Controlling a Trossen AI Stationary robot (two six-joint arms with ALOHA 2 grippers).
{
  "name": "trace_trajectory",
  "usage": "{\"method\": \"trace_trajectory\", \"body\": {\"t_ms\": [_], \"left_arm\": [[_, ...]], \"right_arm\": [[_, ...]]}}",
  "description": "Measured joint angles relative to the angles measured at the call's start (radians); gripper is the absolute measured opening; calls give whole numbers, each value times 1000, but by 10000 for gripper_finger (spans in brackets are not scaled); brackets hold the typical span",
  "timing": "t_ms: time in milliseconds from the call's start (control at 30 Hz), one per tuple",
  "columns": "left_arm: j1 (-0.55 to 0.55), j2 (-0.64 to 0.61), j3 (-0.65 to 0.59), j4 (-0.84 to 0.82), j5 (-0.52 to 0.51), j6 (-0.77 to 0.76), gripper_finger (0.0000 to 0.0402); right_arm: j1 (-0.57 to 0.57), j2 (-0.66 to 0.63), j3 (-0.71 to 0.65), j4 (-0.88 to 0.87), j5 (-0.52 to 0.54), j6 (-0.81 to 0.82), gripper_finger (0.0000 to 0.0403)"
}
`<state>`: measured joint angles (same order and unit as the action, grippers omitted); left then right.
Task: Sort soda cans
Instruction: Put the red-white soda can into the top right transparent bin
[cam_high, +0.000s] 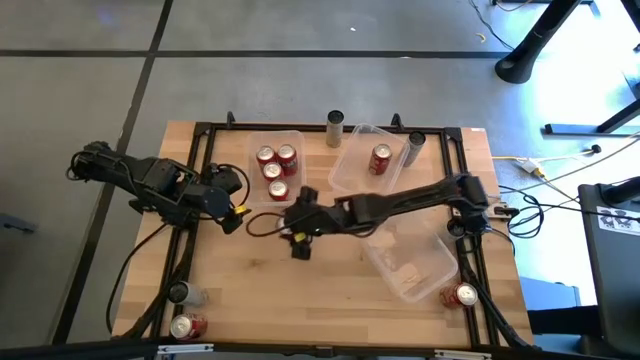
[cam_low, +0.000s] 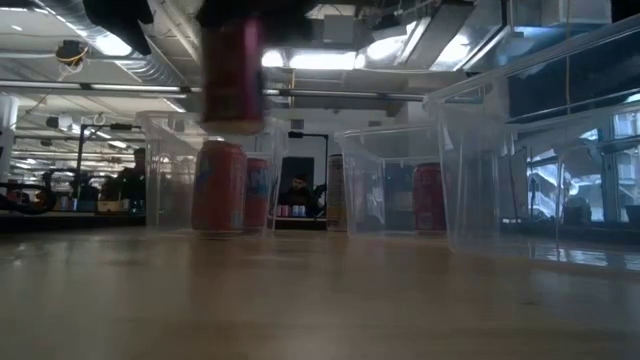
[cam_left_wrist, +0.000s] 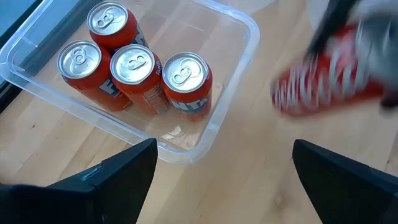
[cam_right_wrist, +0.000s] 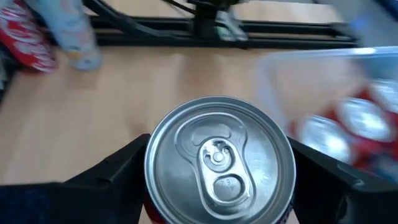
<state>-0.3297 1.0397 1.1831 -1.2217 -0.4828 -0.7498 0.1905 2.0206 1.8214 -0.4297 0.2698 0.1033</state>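
My right gripper (cam_high: 300, 228) reaches in from the table's right side to the table's middle and is shut on a red soda can (cam_right_wrist: 219, 158). The can hangs above the table in the low view (cam_low: 232, 75), near a clear bin (cam_high: 296, 135) that holds several red cans (cam_left_wrist: 134, 68) standing upright. My left gripper (cam_left_wrist: 224, 180) hovers open just left of that bin (cam_left_wrist: 239, 74), touching nothing. A second clear bin (cam_high: 352, 160) at the far middle holds one red can (cam_high: 380, 159). My right gripper pinches the can's side wall (cam_right_wrist: 152, 186) between its two fingers (cam_right_wrist: 115, 177), one on each opposite side just below the silver top. The fingers come from the table's right, slanting downward. The can is about upright and lifted clear of the table.
An empty clear bin (cam_high: 410, 262) lies at the near right. Grey cans stand at the far edge (cam_high: 335, 128) (cam_high: 413, 148) and near left (cam_high: 180, 292). Red cans stand at the near left (cam_high: 188, 325) and near right (cam_high: 463, 295). A black frame (cam_high: 205, 140) edges the table.
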Motion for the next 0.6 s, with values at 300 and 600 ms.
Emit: {"method": "trace_trajectory", "body": {"t_ms": [300,600], "left_arm": [[0,0,0,6,0,1,363],[0,2,0,53,-26,22,363]], "right_arm": [[-3,-182,-26,-271,221,1,293],[-125,-429,-320,-327,323,95,293]]}}
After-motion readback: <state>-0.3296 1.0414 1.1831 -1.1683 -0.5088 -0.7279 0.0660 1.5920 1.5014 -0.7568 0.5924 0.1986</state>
